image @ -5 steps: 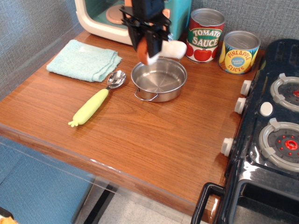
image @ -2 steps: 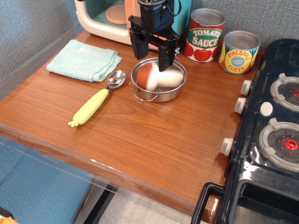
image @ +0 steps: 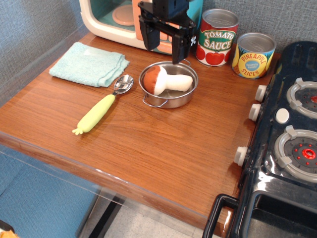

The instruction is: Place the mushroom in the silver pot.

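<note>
The mushroom (image: 167, 81) lies on its side inside the silver pot (image: 168, 99), its reddish-brown cap to the left and its white stem to the right. The pot stands on the wooden table, behind the middle. My gripper (image: 163, 45) hangs above the pot's far rim. It is open and empty, its two black fingers spread apart, clear of the mushroom.
A spoon with a yellow handle (image: 100, 109) lies left of the pot. A folded light-blue cloth (image: 89, 63) is further left. A tomato sauce can (image: 218, 37) and a pineapple can (image: 253, 55) stand behind right. A toy oven (image: 115, 18) is behind; a black stove (image: 290, 144) fills the right.
My gripper let go of the mushroom, which dropped into the pot and settled on its side. The gripper then rose and drew back, open.
</note>
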Robot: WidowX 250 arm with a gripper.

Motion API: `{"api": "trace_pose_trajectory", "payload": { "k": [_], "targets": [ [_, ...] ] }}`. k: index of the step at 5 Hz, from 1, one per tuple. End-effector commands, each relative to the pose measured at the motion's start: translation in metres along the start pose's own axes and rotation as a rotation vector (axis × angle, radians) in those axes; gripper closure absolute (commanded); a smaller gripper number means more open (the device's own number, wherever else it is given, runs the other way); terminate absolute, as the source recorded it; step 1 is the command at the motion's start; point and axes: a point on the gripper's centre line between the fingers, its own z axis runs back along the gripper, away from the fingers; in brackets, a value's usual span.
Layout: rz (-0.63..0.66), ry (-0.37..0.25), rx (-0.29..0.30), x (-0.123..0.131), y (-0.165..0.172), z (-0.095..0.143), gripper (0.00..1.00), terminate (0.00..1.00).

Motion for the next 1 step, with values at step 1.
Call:
{"api": "trace_pose_trajectory", "payload": {
  "k": [1],
  "targets": [
    [0.004, -0.065, 0.023, 0.0001, 0.0045, 0.0276, 0.0, 1.0]
  ]
}}
